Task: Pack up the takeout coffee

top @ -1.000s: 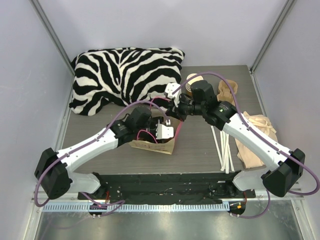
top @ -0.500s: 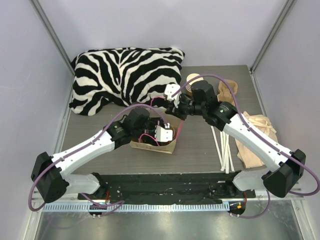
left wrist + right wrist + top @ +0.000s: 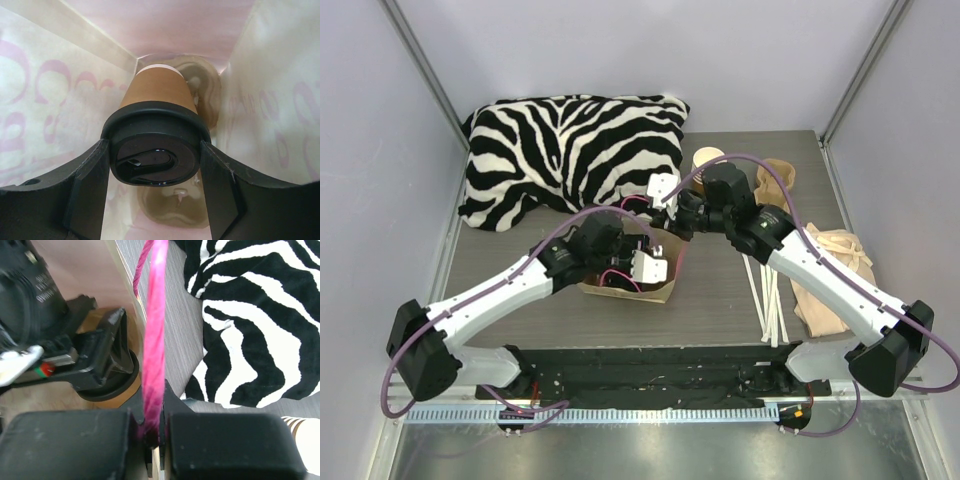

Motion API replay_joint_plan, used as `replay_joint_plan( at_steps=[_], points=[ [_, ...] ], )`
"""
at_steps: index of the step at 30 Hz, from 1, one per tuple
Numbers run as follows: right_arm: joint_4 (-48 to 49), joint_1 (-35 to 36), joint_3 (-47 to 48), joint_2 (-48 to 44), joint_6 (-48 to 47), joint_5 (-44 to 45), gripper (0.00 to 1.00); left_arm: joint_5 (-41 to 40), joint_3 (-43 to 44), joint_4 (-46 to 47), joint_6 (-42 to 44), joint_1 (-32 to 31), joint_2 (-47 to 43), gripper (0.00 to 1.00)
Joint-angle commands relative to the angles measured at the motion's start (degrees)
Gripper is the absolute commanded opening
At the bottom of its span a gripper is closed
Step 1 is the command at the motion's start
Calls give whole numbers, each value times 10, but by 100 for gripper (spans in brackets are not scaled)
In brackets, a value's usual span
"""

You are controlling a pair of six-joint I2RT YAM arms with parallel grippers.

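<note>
Bagging the takeout coffee [image 3: 159, 95]
Left gripper [image 3: 152, 150] clamps it; right gripper [image 3: 150, 430] pinches the bag handle [image 3: 155, 315] (mouth open). Next: set down, release.

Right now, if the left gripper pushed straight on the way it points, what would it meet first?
Likely the bottom of the paper bag, the held takeout coffee touching it first; depth unclear.

Shows a brown paper bag [image 3: 620, 290] open in the middle of the table [image 3: 720, 300], with the left gripper [image 3: 648, 262] sunk in its mouth, jaws out of sight. Places the right gripper [image 3: 665, 214] at the bag's far rim, by a pink handle [image 3: 677, 256]. Has a zebra-striped pillow [image 3: 570, 150] at the back left, a cup stack [image 3: 706, 157] behind the right arm, white sticks [image 3: 766, 292] and beige cloth [image 3: 830, 275] on the right
</note>
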Motion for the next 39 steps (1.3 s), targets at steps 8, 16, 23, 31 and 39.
replay_joint_plan(
  at_steps=[8,16,23,31,39],
  points=[
    [13,2,0,-17,-25,36,1,-10,39,-31,53,-10,-75,20],
    [5,0,-7,-23,-41,67,1,-41,112,-82,55,-6,-85,18],
    [-16,-15,-3,-29,-51,73,1,-71,200,-157,44,3,-86,18],
    [-36,-39,-9,-29,-66,76,1,-97,282,-227,39,11,-102,19],
    [-39,-58,-29,-27,-78,77,1,-175,387,-274,-1,11,-96,21]
  ],
)
